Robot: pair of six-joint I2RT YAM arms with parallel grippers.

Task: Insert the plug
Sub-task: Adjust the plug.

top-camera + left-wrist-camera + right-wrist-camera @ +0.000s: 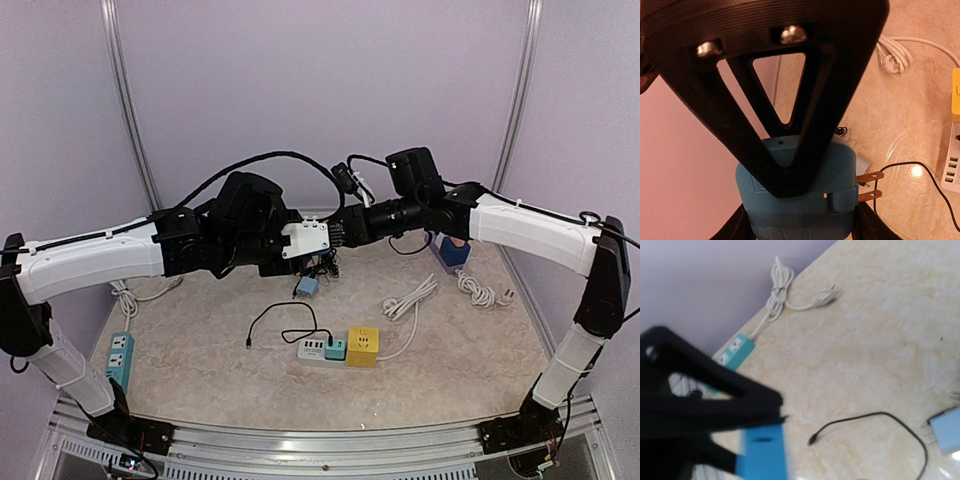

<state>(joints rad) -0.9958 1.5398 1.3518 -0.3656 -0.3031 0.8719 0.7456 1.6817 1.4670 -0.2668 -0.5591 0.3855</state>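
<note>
Blue is the plug (800, 200), a chunky block with 2 shiny metal pins (871, 176) poking out of its side. The left jaws are closed on it, 1 finger on each side. They hold it up in the air over the back middle of the worktop (200, 380). The right arm (520, 225) meets it there. A blue blur sits right by the right jaws, but that picture is too fuzzy, so I cannot tell if they grip it or are just close.

The plug is not in any socket yet. The white power strip (305, 348) with a yellow cube (362, 345) at its end lies near the front middle of the worktop, well below the plug.

I think the picking up is done. What is left is to bring the plug down, line up the pins with a socket and push them in.
</note>
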